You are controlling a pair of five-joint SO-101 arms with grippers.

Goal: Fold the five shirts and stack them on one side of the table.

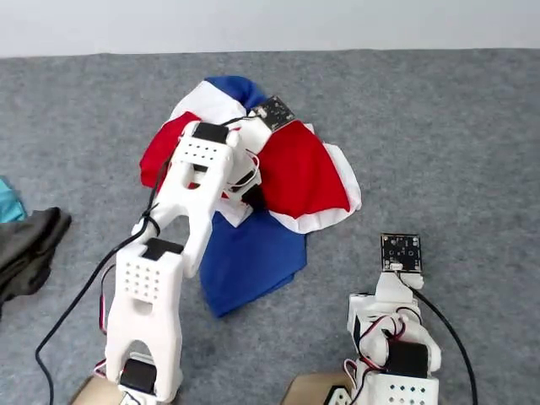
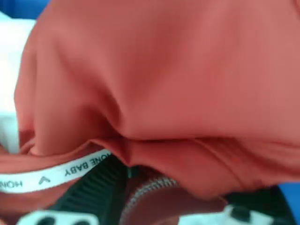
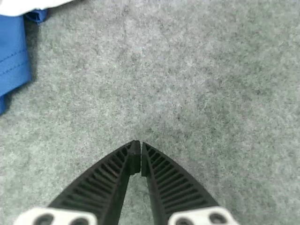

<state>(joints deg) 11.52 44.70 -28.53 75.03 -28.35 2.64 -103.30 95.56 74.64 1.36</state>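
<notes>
From the high view I see the left arm point(image 1: 181, 211) stretched out over a rumpled heap in the middle of the desk point(image 1: 456, 152). Its wrist sits on top of the red shirt point(image 1: 299, 173). White cloth point(image 1: 211, 101) shows around the red at the far side and along the right edge, and blue cloth point(image 1: 253, 257) spreads from under the heap toward the near side. The right arm point(image 1: 392, 337) is folded back at the near right, well apart from the heap, over bare grey felt. At the left edge lie a dark garment point(image 1: 29, 245) and, just behind it, a sliver of a teal garment point(image 1: 7, 202).

In the left wrist view, red fabric hangs close in front of the lens, creased and bunched, with a white neck tape point(image 2: 56, 176) running along a seam. The cloth drapes over the left gripper point(image 2: 131, 176) — only a ribbed black part of it shows beneath the folds — which is open, not clamped on the shirt.

In the right wrist view, the right gripper point(image 3: 140, 161) has its fingers pressed together at the tips with nothing between them, pointing at the grey felt. A corner of the blue cloth and a bit of the white lie off to one side, apart from the fingers.
</notes>
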